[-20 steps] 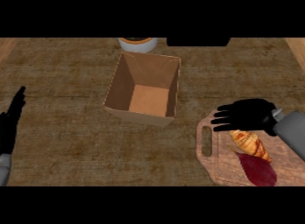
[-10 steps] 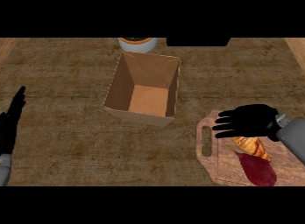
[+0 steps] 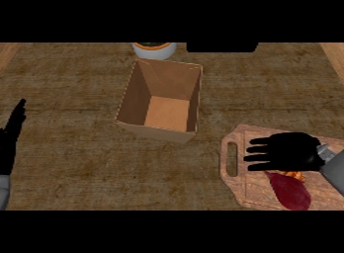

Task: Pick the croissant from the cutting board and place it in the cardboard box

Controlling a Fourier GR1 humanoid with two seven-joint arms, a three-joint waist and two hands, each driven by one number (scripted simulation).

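— Off at the far left edge, what is that dark shape?

— That is the left hand (image 3: 6, 143), resting there with straight fingers pointing up, holding nothing. It is well apart from everything else.

— And moving right from it?

— Next comes the cardboard box (image 3: 162, 103), standing open on the counter, with nothing visible inside. Behind it, at the counter's back edge, sits a pale round container (image 3: 154, 49). The box lies up and to the left of the working hand, clearly apart from it.

— Then the working hand?

— Yes. The right hand (image 3: 288, 150) lies flat over the cutting board (image 3: 235, 148), fingers stretched out toward the left, not curled round anything. Only a small orange bit of the croissant (image 3: 295, 175) shows, peeking out just under the palm's near edge. A dark red item (image 3: 290, 192) lies on the board just below that.

— So how far along is the job?

— Barely begun, I would judge. The croissant is on the board, not gripped. Closing on it, lifting, carrying it left to the box and releasing are all left.
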